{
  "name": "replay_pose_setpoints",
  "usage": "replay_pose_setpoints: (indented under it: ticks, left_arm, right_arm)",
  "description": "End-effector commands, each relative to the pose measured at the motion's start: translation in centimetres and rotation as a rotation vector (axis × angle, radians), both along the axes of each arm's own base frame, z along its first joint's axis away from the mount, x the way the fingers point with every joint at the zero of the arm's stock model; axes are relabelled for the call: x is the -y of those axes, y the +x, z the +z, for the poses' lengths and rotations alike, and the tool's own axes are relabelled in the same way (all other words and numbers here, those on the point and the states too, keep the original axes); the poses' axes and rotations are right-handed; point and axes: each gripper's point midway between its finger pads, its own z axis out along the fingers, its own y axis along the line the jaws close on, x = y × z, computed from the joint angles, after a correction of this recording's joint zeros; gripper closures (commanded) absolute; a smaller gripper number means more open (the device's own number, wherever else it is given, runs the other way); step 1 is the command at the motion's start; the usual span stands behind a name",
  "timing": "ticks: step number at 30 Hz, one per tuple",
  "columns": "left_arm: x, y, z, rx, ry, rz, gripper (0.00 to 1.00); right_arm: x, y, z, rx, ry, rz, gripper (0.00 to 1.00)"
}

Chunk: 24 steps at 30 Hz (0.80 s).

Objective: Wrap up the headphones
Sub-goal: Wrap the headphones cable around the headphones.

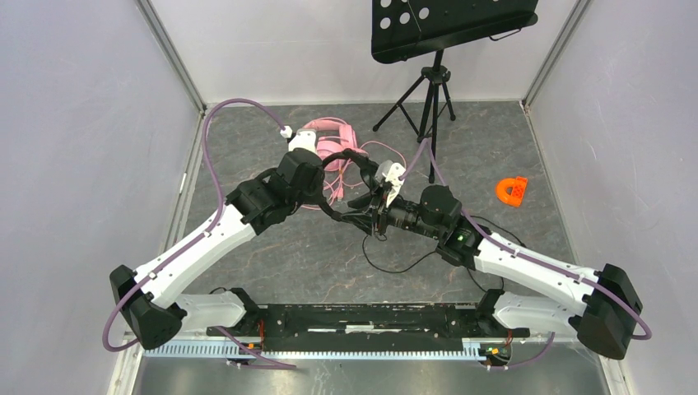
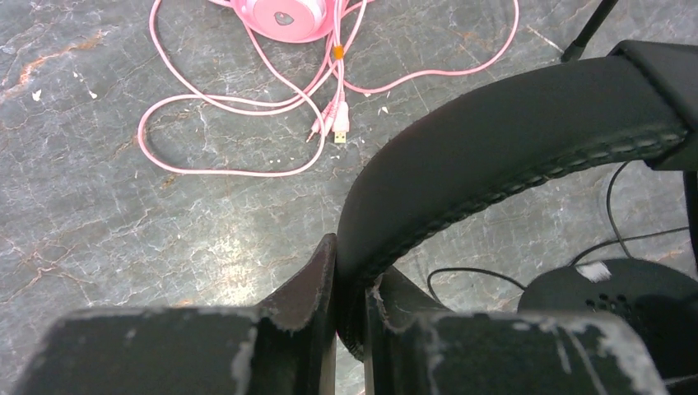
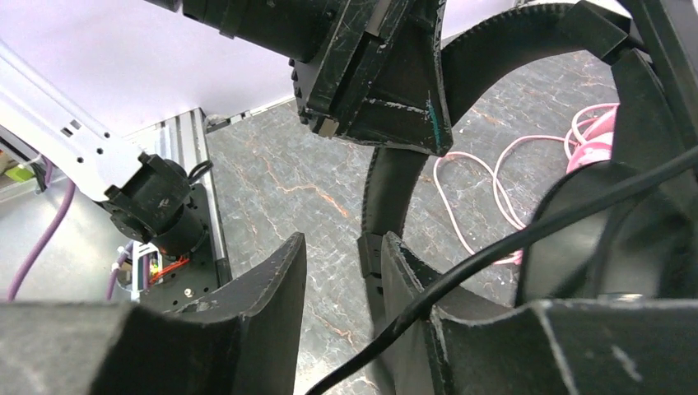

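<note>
The black headphones (image 2: 510, 140) are held up off the table (image 1: 288, 255), in the middle of the top view between the two arms. They are pinched tight at the band by the left claw (image 2: 350, 304), at the bottom of the left wrist view. The right claw (image 3: 342, 247) is seen open, and the band is set between its fingers, just beside the one on the right. The pink headphones (image 1: 325, 136) are laid above the middle, with the pink cable (image 2: 230, 107) spread in loops. A small orange piece (image 1: 512, 191) is seen far right.
</note>
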Motion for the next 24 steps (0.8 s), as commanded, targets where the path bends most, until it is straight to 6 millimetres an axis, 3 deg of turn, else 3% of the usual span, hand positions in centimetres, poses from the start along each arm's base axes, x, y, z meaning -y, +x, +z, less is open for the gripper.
replay_pose_setpoints:
  ticks: [1, 7, 16, 24]
  left_arm:
    - [0.7, 1.9, 4.3, 0.13, -0.196, 0.103, 0.98]
    - [0.6, 1.7, 5.3, 0.161, -0.248, 0.11, 0.98]
    - [1.4, 1.1, 6.3, 0.166, -0.331, 0.083, 0.98]
    - [2.1, 1.2, 7.2, 0.167, -0.364, 0.064, 0.98]
  right_arm:
    - [0.4, -1.0, 2.9, -0.007, 0.1, 0.004, 0.55]
    - [1.4, -1.6, 3.2, 0.031, 0.1, 0.008, 0.47]
    - [1.9, -1.0, 1.8, 0.144, 0.065, -0.015, 0.54]
    - [3.4, -1.3, 0.2, 0.419, 0.059, -0.027, 0.46]
